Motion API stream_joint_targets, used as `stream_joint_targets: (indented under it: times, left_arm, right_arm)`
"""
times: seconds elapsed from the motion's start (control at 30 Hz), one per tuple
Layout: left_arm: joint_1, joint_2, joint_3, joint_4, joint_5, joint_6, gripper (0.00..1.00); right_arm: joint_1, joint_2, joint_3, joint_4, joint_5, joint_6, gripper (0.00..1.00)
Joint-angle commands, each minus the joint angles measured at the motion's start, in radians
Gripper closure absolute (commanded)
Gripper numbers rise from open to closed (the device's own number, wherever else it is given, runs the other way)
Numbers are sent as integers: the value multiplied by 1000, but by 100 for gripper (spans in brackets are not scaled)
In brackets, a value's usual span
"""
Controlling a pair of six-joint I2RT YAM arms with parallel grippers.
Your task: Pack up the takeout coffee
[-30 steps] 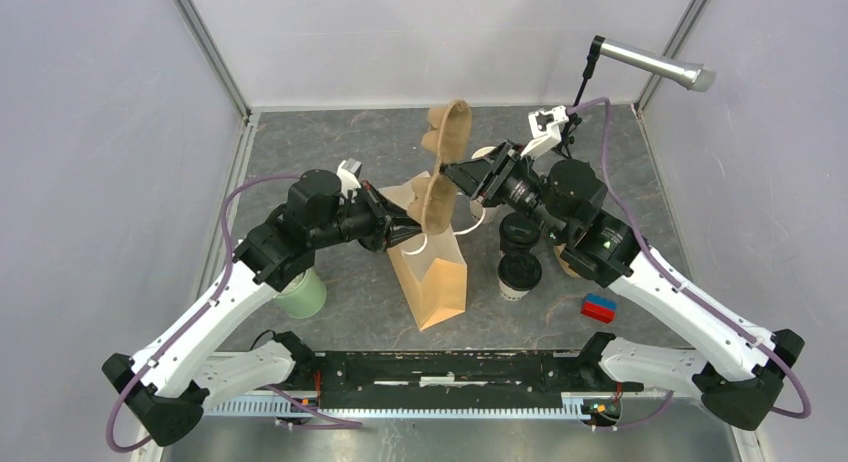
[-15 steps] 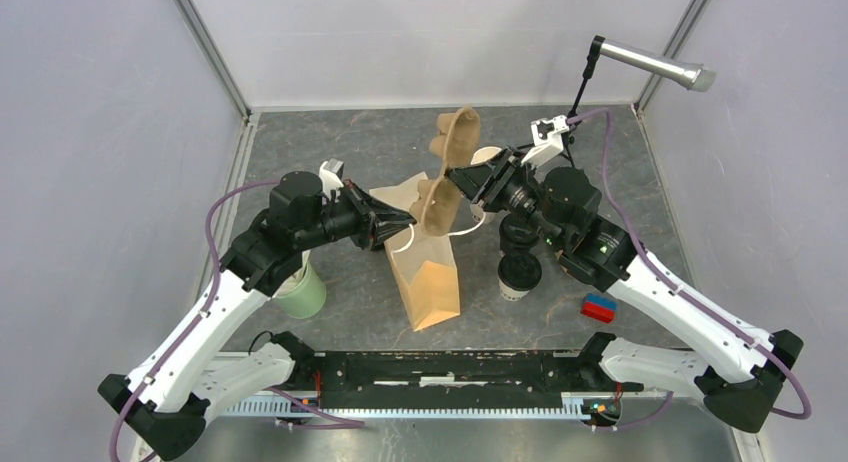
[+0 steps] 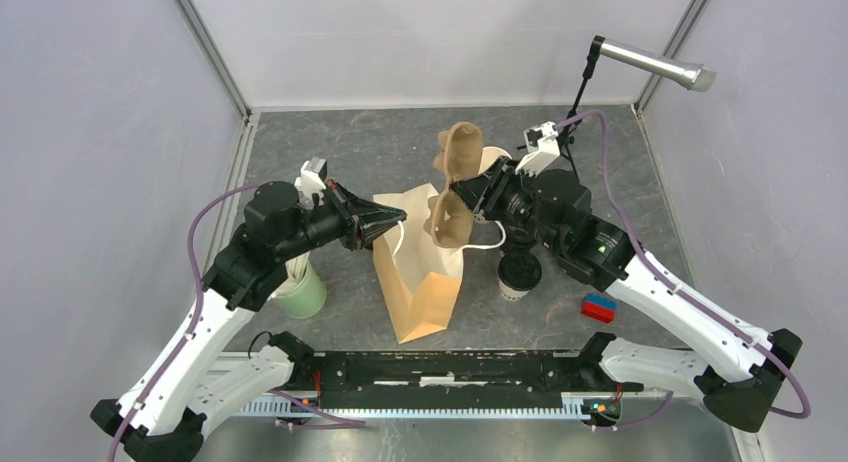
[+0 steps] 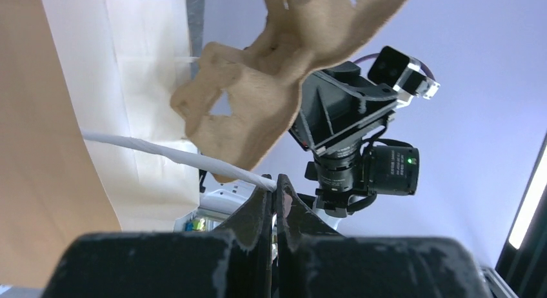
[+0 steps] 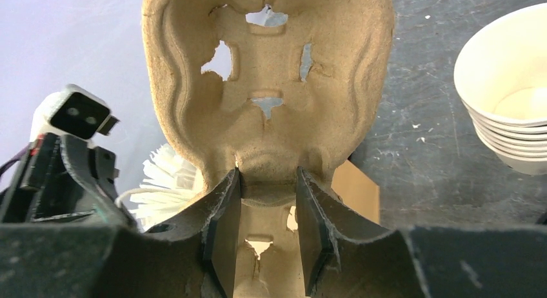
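A takeout coffee cup with a black lid stands on the table right of the brown paper bag; a second lid shows just behind it, partly hidden by my right arm. My left gripper is shut on the bag's white cord handle and holds the mouth up at the left side. My right gripper is shut on the middle ridge of a pulp cup carrier. The carrier hangs on edge over the bag's right rim.
A pale green cup stands under my left arm. A stack of lidless white cups lies beside the carrier at the back. A red and blue block lies at the right, and a microphone juts in from the far right corner.
My left gripper has drawn the handle to the left, shifting and widening the bag's mouth. My right gripper has brought the carrier lower, toward the bag.
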Motion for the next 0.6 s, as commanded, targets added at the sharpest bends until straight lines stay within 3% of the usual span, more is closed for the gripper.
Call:
stream_joint_targets:
  times: [0.0, 0.23, 0.57]
  left_arm:
    - [7, -44, -50, 191, 35, -5, 98]
    - [7, -54, -169, 462, 79, -41, 97]
    - [7, -27, -166, 556, 108, 5, 98]
  right_arm:
    - [7, 12, 60, -62, 20, -51, 61]
    - [59, 82, 172, -6, -45, 2, 61]
    - [104, 162, 225, -5, -18, 76, 61]
